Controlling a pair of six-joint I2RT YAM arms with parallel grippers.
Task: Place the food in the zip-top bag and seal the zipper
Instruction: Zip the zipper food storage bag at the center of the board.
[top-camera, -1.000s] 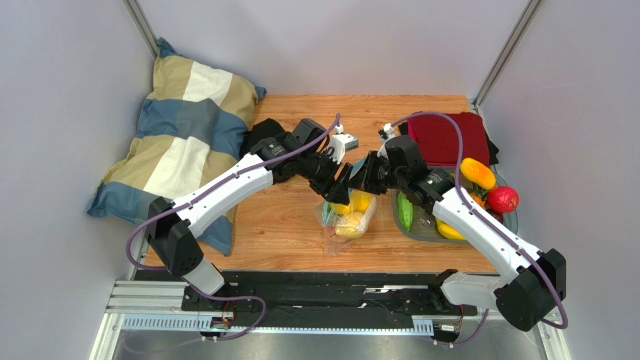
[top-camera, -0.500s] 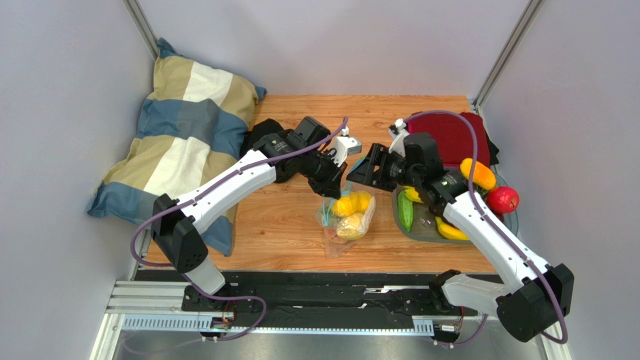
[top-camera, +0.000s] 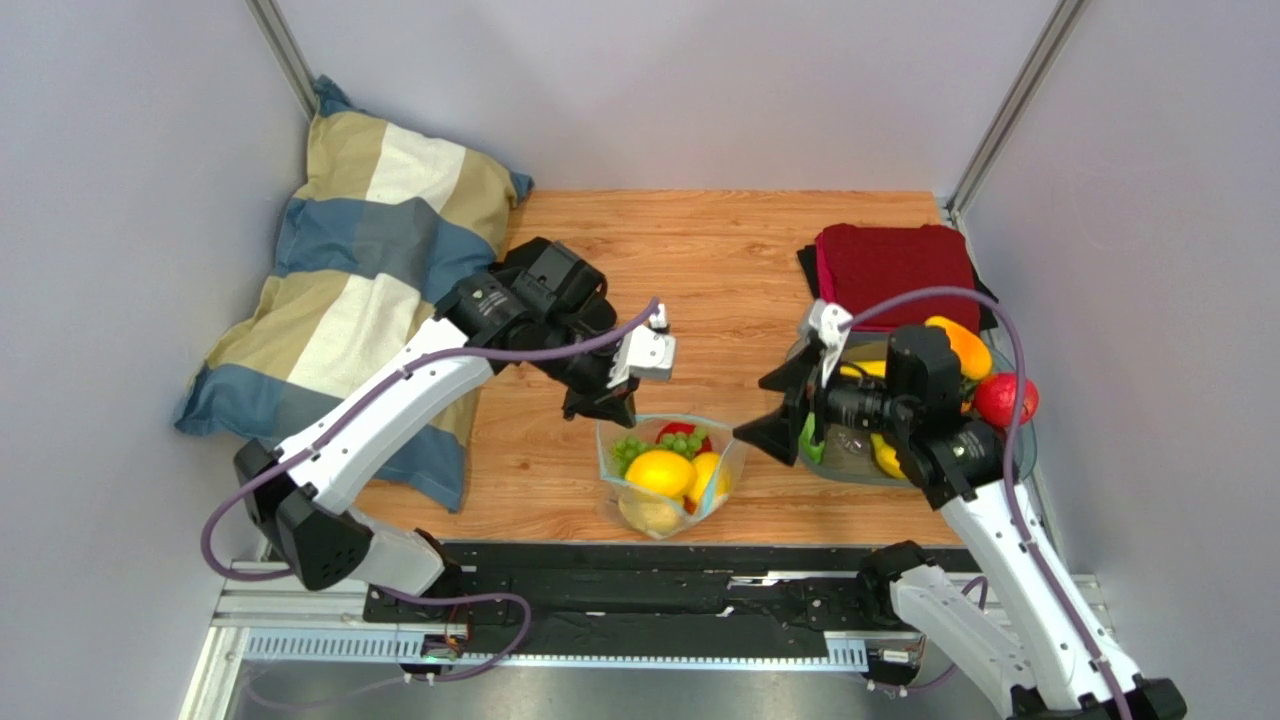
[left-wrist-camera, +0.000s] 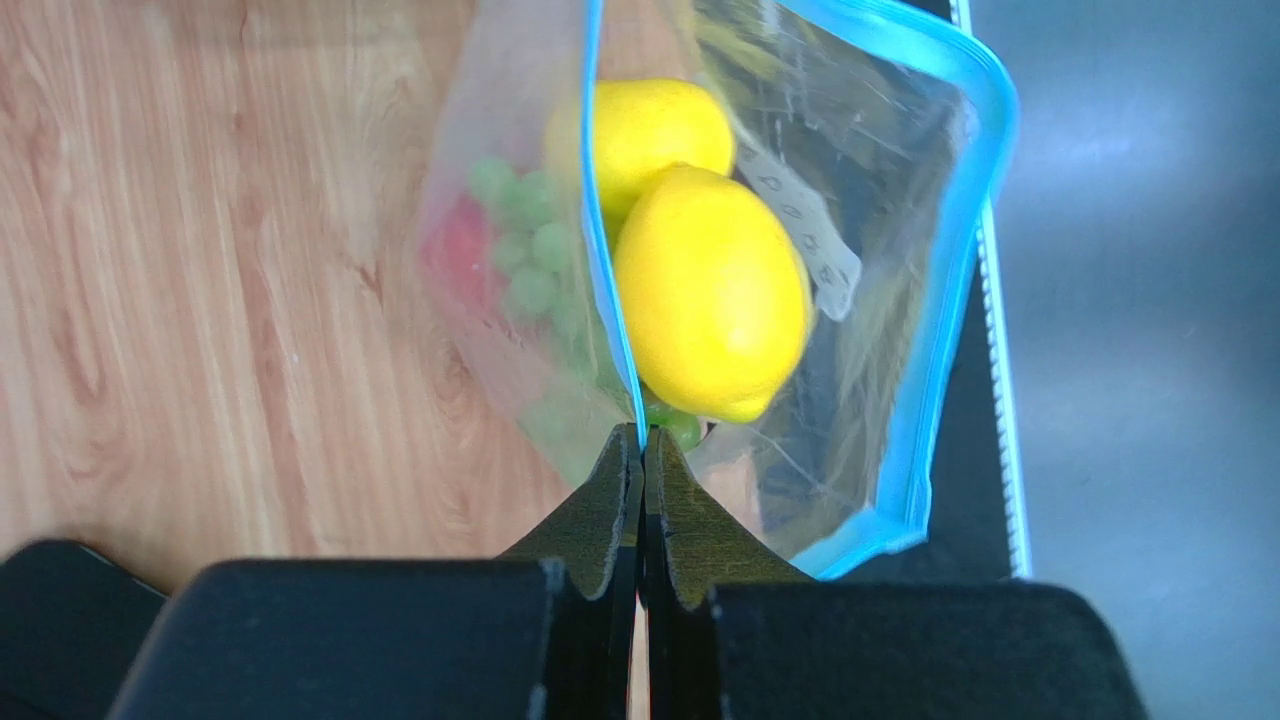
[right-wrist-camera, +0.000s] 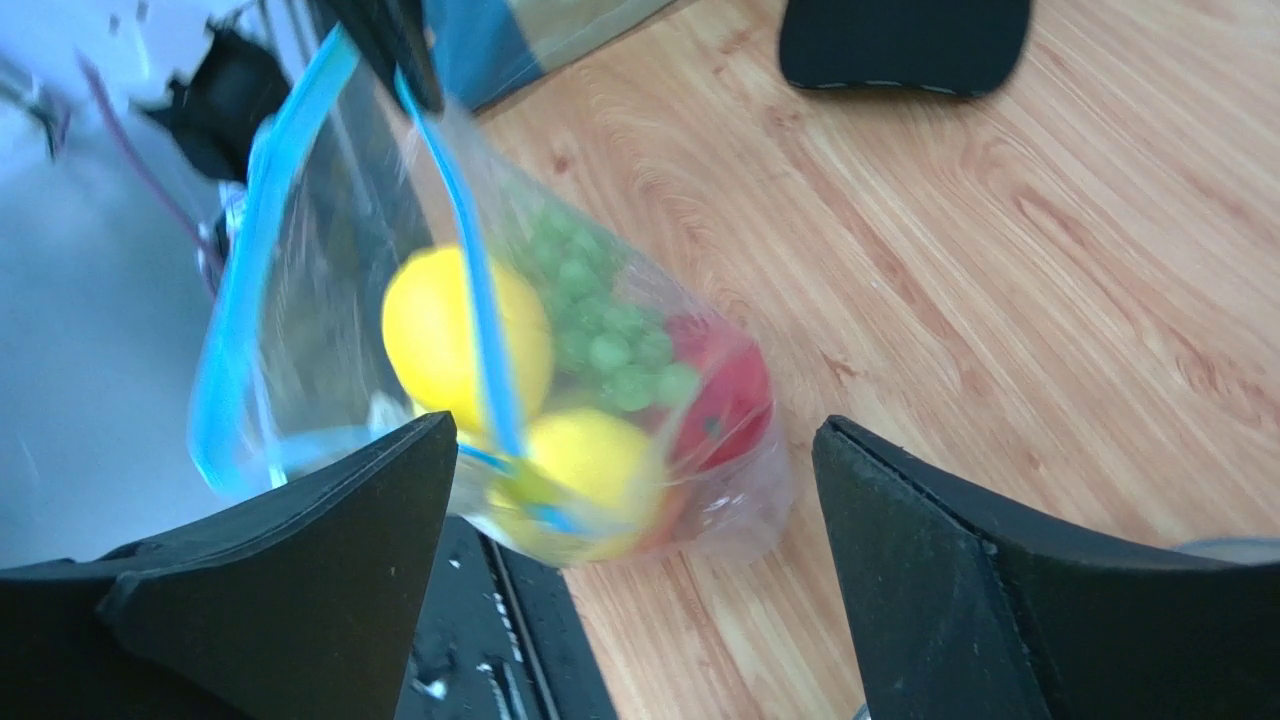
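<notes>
The left pincer (left-wrist-camera: 643, 450), clenched on the zipper (left-wrist-camera: 963, 300), now holds the zip-top bag (top-camera: 666, 480) up by its rim at the tabletop's (top-camera: 721, 255) near edge, mouth agape. A yellow fruit (left-wrist-camera: 714, 293), green grapes (right-wrist-camera: 601, 338) and a red fruit (right-wrist-camera: 729, 398) sit inside. The right pincer (right-wrist-camera: 634, 435) has let go and stands released, empty, beside the tray (top-camera: 842, 465). A second ago both pincers met over the bag farther back. Releasing the bag looks next.
</notes>
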